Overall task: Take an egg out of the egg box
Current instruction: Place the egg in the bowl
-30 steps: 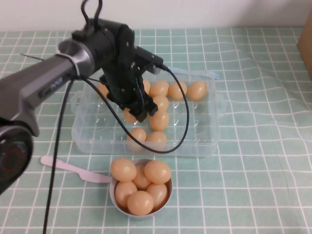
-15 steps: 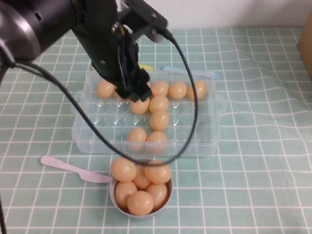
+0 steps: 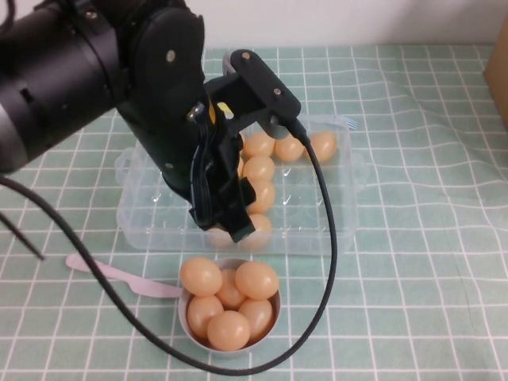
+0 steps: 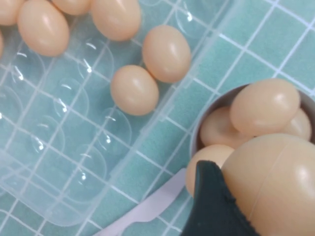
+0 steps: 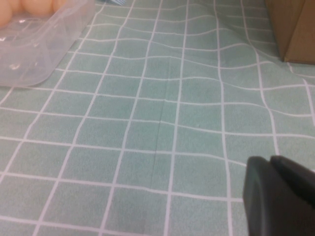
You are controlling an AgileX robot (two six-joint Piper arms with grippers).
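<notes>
Egg (image 4: 275,187) pinched in the left gripper (image 3: 230,222), pressed against one dark fingertip (image 4: 211,206); hidden under the gripper in the high view. Hangs just below centre of the high frame, over the near wall of the egg box (image 3: 317,238), with the grey bowl (image 3: 180,311) directly beneath toward the bottom of the frame.

Smooth, glossy shell with a faint seam: likely light, stiff and slippery, prone to squirt out of a hard pinch. Best held across the widest part of the belly, with moderate pressure. Judged brittle if real, so worth lowering rather than dropping.

Egg box clear, dimpled, mostly bare cells; at least seven eggs showing inside, clustered from centre to upper right of the box, more possibly hidden behind the arm. Grey bowl heaped with six visible eggs, touching one another, little room left on top. Pink plastic knife (image 3: 103,270) lying on the green checked bench (image 3: 413,302) at lower left, just beside the bowl.

Right gripper (image 5: 280,196) parked low over bare bench, well apart from the egg box, fingers pressed together on nothing.
</notes>
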